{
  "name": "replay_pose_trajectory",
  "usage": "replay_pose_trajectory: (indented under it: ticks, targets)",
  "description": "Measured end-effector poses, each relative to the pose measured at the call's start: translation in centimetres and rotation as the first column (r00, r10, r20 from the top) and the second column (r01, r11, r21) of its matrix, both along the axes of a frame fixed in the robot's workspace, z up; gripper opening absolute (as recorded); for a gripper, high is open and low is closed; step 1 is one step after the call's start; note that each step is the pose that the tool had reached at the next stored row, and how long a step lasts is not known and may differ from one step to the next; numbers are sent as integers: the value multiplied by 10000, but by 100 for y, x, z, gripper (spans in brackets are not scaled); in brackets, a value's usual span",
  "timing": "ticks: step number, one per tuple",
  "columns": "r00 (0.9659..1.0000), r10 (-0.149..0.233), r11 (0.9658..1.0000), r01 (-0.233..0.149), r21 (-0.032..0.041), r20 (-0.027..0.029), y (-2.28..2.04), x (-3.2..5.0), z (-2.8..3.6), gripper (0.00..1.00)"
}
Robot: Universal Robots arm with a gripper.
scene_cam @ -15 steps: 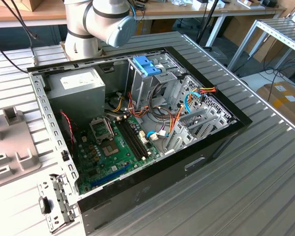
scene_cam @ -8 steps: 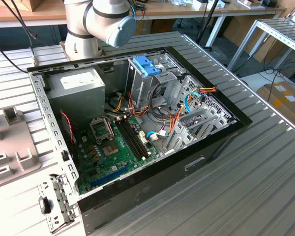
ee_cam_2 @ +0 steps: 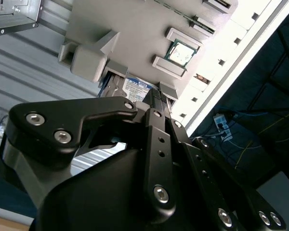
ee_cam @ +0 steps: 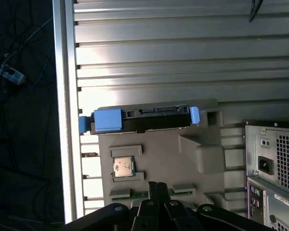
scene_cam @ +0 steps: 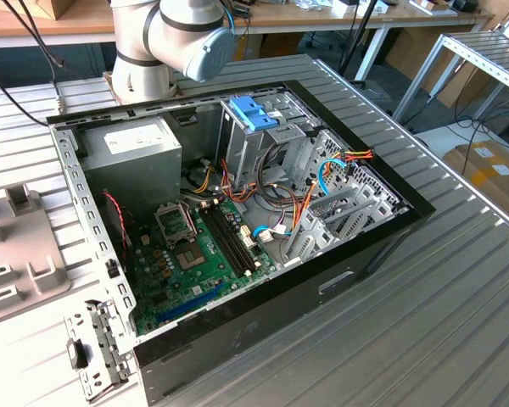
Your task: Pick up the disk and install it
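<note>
- Workshop, benches along the back, and in the middle a ribbed metal worktop (scene_cam: pixel 458 322) with an open computer case (scene_cam: pixel 237 220) lying on its side, its board and cables showing.
- The arm (scene_cam: pixel 182 38) stands behind the case in the exterior view, and its upper part runs out of the picture.
- Over to the first wrist view: there's the disk (ee_cam: pixel 154 122), dark body in its bright blue carrier, sitting in a slot at the far edge of the grey tray (ee_cam: pixel 159 154), beside the case's rear panel.
- The hand (ee_cam: pixel 157 185) hangs over the tray, well above it, nearer the processor chip (ee_cam: pixel 123 167) than the disk.
- Its fingers look drawn close together, nothing between them.
- My read is that nothing's done yet. The disk hasn't been lifted, so the pick-up and the fitting are both left.
- Inside the case, the drive cage with the light-blue latch block (scene_cam: pixel 253 113) is where I'd guess it goes, but I can't tell which bay is free.
- Hard to see:
  - In the second wrist view, the hand's black linkage covers most of the disk, with just a labelled corner peeking out.
  - The tray is cut off at the exterior view's left.
  - I can't make out how deep the disk sits in its slot.
</note>
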State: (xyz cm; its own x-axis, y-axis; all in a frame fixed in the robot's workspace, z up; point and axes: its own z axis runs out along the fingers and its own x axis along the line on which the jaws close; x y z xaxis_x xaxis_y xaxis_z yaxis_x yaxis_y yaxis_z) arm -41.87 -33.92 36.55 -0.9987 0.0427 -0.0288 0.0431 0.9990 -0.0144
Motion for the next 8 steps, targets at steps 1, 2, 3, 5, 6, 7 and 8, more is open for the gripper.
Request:
replay_pose_trajectory:
  ticks: [1, 2, 3, 5, 6, 7, 8]
  targets:
    - [10000, 87, 10000, -87, 0, 0, 0, 0, 0, 11]
    - [9997, 238, 9997, -238, 1, 1, -1, 0, -1, 11]
    - [9993, 378, 9993, -378, 0, 0, 0, 0, 0, 11]
    - [9984, 570, 9984, -570, 1, 1, 0, 0, 0, 11]
    - [9965, 842, 9965, -842, 0, 0, -1, 0, 0, 11]
    - [9951, 986, 9951, -986, 0, 1, -1, 0, 0, 11]
    - [9942, 1077, 9942, -1077, 0, 1, -1, 0, 0, 11]
